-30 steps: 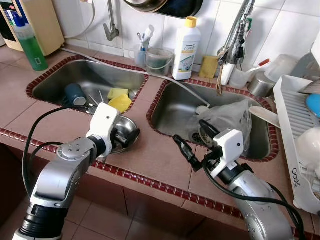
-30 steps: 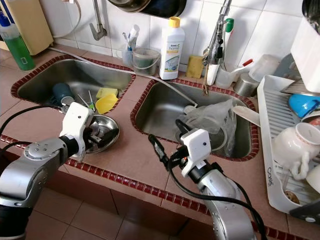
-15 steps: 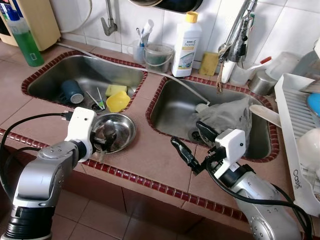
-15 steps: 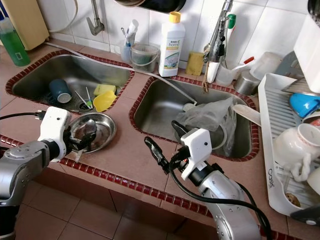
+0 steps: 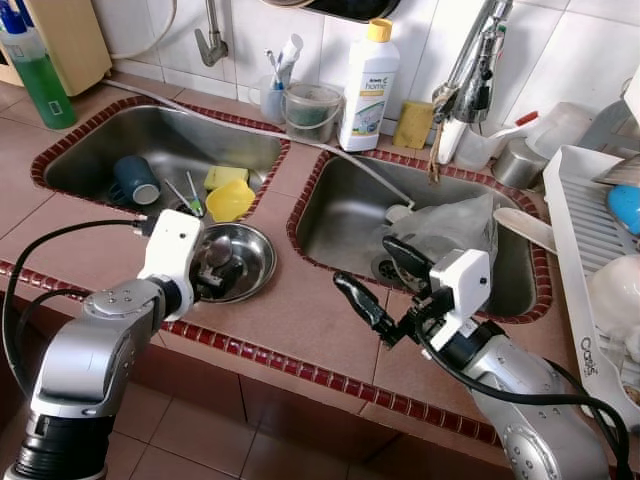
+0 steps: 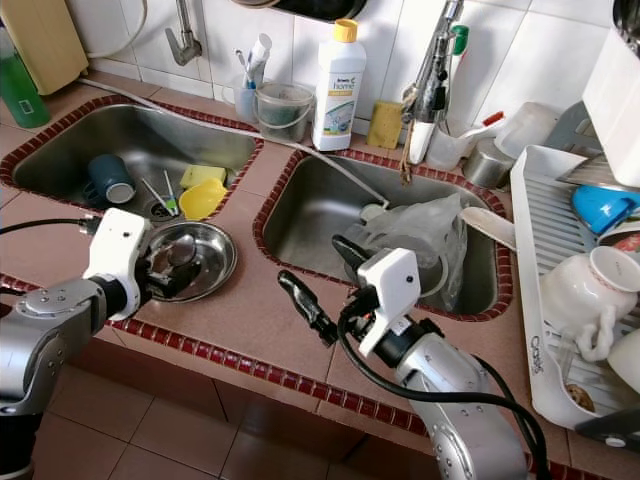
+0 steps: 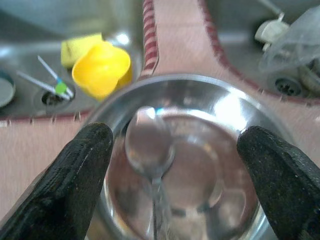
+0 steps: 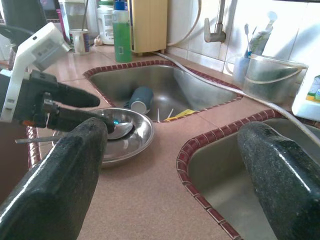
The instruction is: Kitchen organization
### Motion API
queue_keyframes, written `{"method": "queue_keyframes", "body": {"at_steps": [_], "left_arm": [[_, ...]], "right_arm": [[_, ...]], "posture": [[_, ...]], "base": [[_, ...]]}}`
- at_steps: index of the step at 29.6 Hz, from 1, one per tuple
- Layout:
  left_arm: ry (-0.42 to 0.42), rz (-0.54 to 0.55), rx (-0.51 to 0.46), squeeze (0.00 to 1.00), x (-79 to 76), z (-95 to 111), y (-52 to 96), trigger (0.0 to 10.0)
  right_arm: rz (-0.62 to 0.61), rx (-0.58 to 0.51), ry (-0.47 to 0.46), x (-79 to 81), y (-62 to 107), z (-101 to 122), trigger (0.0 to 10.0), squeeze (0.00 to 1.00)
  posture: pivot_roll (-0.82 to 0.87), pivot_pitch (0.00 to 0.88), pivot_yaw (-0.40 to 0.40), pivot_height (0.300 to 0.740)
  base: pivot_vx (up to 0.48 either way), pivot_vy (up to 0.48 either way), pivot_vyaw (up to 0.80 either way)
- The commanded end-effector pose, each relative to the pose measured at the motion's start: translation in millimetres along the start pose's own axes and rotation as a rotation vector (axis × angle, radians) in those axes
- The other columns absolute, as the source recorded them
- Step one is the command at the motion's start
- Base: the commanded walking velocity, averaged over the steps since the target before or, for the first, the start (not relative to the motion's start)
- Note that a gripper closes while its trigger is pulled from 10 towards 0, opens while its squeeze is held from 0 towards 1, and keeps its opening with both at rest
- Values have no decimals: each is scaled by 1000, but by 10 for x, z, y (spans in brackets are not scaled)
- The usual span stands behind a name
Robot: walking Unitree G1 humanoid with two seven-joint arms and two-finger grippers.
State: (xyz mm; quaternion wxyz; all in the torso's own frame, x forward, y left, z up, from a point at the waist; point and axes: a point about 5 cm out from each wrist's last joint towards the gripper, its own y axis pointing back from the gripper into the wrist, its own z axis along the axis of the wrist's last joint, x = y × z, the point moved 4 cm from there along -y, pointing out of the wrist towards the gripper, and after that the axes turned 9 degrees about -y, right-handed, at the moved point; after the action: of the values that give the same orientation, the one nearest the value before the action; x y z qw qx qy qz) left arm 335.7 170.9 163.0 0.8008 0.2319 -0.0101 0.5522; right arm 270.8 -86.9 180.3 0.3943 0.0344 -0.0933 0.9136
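- Steel bowl (image 5: 243,262) sits on the counter strip (image 5: 300,300) between the two sinks, just beside the left sink (image 5: 90,160).
- Spoon (image 7: 149,145) lies inside the bowl, handle toward the left gripper.
- Left gripper (image 7: 175,165): fingers spread apart, straddling the bowl's near rim, holding nothing.
- Right gripper (image 5: 385,285): fingers parted, empty, above the right sink's (image 5: 340,215) front edge.

you get bright, even light across both head views, sharp throughout, with soft shadows under the arms. the round steel bowl (image 5: 236,262) throws white glare off its rim, and so do the glossy white wall tiles (image 5: 560,60). your left wrist view is soft and out of focus; its black fingers (image 7: 75,175) blur at the edges.
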Motion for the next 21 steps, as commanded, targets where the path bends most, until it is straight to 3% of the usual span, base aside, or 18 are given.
{"method": "queue_keyframes", "body": {"at_steps": [1, 9, 21], "left_arm": [[-37, -14, -44, 0, -24, 106, 19, 10000], [-45, -79, 34, 0, -81, -30, 28, 10000], [6, -83, 124, 0, -64, -170, 29, 10000]], "right_arm": [[19, -12, 7, 22, 5, 63, 10000, 0], [13, 1, 6, 24, 25, 55, 10000, 0], [22, 4, -42, 94, 46, 85, 10000, 0]], "posture": [[170, 89, -81, 740], [168, 100, -72, 740], [170, 116, -66, 740]], "base": [[0, 0, 0], [0, 0, 0], [0, 0, 0]]}}
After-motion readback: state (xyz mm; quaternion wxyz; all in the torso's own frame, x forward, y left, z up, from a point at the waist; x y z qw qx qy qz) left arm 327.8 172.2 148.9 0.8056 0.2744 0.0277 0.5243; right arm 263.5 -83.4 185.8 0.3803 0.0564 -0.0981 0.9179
